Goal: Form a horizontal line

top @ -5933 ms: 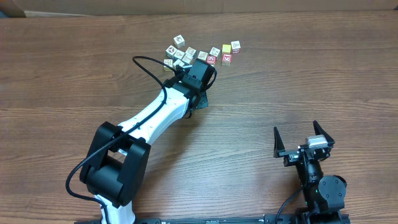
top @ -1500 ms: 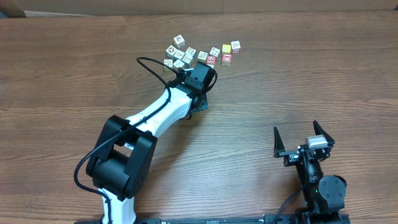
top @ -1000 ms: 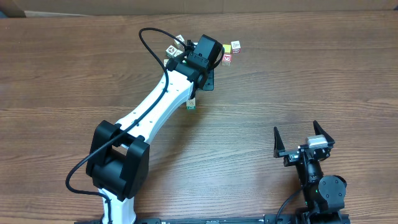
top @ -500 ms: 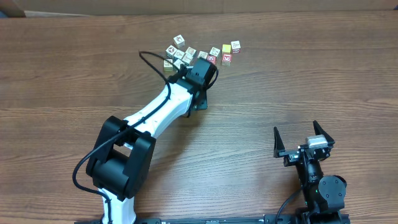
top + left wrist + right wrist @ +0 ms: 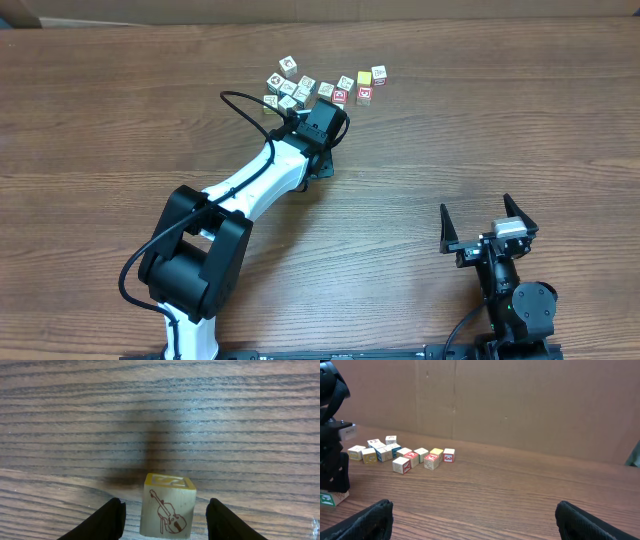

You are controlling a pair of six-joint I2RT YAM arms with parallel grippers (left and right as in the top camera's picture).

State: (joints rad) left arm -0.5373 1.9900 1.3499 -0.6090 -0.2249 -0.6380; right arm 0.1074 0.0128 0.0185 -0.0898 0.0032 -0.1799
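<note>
A pale cube (image 5: 167, 512) with a yellow top and a red violin drawing stands on the wood between my left gripper's fingers (image 5: 112, 520), with a gap on each side. The left gripper (image 5: 318, 128) is open and hangs just in front of the loose cluster of small picture cubes (image 5: 300, 88). A white-green cube (image 5: 330, 497) lies beside the left arm in the right wrist view. No horizontal line of cubes shows; the left arm hides the table under it from overhead. My right gripper (image 5: 478, 212) stands open and empty at the near right.
Red-faced cubes (image 5: 340, 96) and a yellow one (image 5: 364, 77) lie at the cluster's right end. A brown cardboard wall (image 5: 520, 400) runs behind the wooden table (image 5: 450, 120). The left arm's black cable (image 5: 240, 105) loops beside the cluster.
One second ago the left gripper was farther back over the cluster and a green cube showed beside the arm; it has since come back toward me. The right arm has not moved.
</note>
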